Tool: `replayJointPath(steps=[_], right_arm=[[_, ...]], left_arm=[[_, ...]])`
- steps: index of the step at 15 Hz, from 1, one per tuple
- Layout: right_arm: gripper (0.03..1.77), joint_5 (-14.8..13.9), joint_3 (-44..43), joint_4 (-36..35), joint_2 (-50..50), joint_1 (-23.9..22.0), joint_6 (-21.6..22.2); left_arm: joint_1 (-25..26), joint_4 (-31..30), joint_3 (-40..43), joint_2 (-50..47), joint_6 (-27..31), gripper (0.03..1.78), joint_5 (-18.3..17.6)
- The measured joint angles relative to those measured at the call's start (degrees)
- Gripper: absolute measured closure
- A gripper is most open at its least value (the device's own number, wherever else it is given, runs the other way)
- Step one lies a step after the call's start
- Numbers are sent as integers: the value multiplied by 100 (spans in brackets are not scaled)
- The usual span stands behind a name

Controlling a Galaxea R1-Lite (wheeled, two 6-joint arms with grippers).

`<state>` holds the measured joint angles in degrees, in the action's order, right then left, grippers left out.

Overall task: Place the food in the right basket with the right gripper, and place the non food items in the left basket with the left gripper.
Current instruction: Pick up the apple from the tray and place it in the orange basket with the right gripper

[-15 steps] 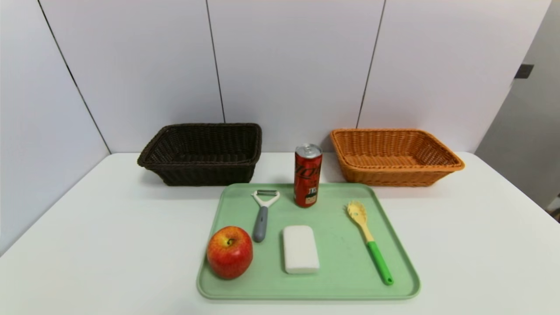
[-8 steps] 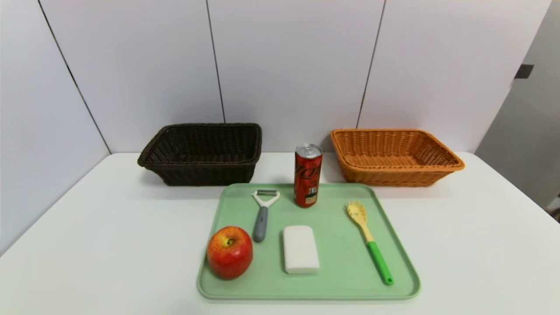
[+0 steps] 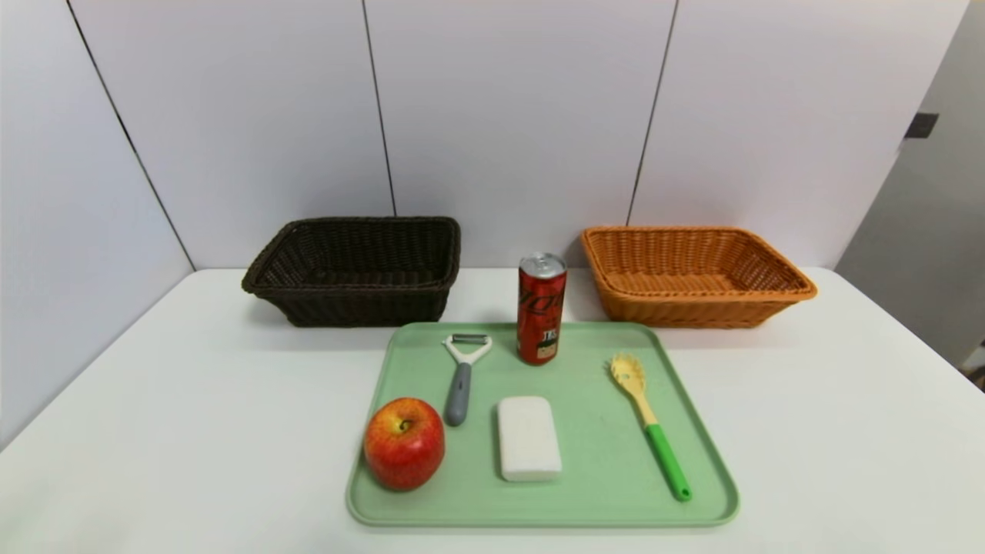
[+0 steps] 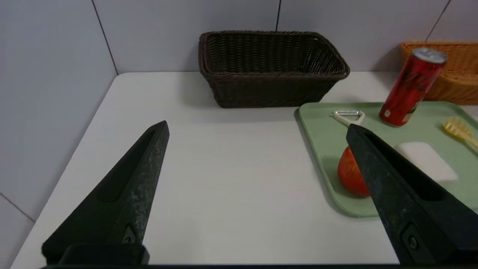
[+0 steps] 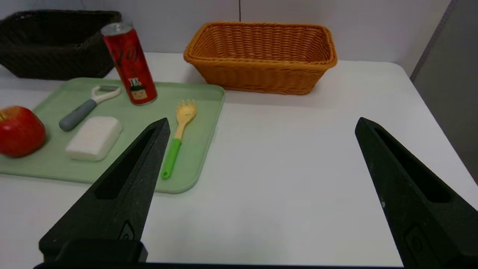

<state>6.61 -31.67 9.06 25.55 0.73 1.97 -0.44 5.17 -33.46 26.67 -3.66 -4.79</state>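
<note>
Head view: green tray [image 3: 696, 462] carries apple [image 3: 404, 442], peeler [image 3: 460, 377], white soap bar [image 3: 528, 438], red drink can [image 3: 541, 308] with unreadable lettering, and spaghetti spoon [image 3: 646, 419]. Dark basket [image 3: 355, 269] sits left, orange basket [image 3: 692, 273] right.
Left wrist view: left gripper [image 4: 257, 129] spread wide, holding nothing, above the table [image 4: 224, 168].
Right wrist view: right gripper [image 5: 261, 123] likewise empty; can label illegible

Two woven wicker baskets – a dark brown basket [image 3: 355, 269] and an orange basket [image 3: 695, 274]. A glossy metal can [image 3: 541, 318], a shiny-skinned apple [image 3: 404, 443] and a matt white block [image 3: 528, 438] rest on a smooth green plastic tray [image 3: 608, 454].
</note>
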Motion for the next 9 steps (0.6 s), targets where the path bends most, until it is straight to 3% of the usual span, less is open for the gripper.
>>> replayJointPath(steps=[4, 9], right_arm=[[9, 44, -2298, 640, 2247, 102, 695], [9, -16, -4134, 2314, 4457, 941, 973]], left_arm=[[-11, 122, -1712, 1619, -560, 12, -24], [-82, 1514, -2847, 2911, -588, 12, 22]])
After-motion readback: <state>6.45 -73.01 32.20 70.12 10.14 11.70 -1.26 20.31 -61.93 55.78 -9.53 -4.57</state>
